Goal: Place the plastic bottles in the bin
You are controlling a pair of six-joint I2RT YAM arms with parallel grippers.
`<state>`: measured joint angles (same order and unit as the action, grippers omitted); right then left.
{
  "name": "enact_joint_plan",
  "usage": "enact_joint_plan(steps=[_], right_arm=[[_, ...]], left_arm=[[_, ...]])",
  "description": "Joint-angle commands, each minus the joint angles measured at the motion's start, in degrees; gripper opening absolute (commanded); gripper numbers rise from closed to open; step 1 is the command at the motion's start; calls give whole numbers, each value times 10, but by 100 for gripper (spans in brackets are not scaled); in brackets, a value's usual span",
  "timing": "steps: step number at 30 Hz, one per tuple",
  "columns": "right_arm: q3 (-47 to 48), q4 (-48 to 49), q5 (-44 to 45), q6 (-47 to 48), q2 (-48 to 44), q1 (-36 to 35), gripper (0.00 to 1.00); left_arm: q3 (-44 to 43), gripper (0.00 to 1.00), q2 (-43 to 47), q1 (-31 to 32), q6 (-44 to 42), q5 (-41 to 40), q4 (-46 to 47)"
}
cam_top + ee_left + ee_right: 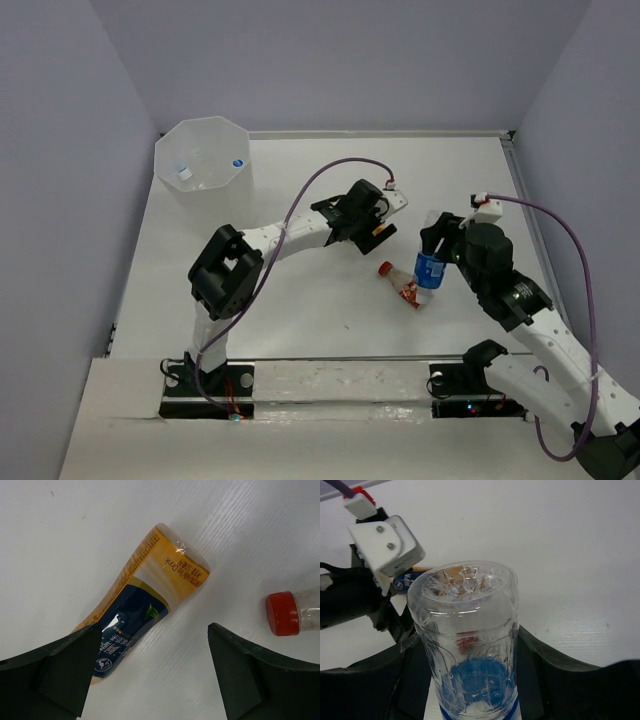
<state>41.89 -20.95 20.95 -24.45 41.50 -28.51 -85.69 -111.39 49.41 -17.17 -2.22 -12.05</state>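
Observation:
My right gripper is shut on the blue-labelled clear bottle, gripping its body between both jaws, base toward the camera. My left gripper is open, low over the table; the orange bottle with a dark blue label lies between its fingers, nearer the left finger. The red-capped, red-labelled bottle lies on the table by the blue-labelled one; its cap shows at the right of the left wrist view. The translucent white bin stands at the far left with bottles inside.
The white table is bounded by grey walls. A purple cable arcs over the left arm, another over the right. The left arm's wrist block sits close to the held bottle in the right wrist view.

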Motion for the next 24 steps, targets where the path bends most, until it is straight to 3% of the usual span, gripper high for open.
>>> enact_joint_plan(steps=[1, 20, 24], right_arm=[[-6, 45, -56, -16, -26, 3, 29], [-22, 50, -72, -8, -52, 3, 28], [-15, 47, -68, -1, -52, 3, 28]], left_arm=[[-27, 99, -22, 1, -23, -16, 6], [-174, 98, -170, -17, -61, -25, -12], [-186, 88, -182, -26, -63, -25, -4]])
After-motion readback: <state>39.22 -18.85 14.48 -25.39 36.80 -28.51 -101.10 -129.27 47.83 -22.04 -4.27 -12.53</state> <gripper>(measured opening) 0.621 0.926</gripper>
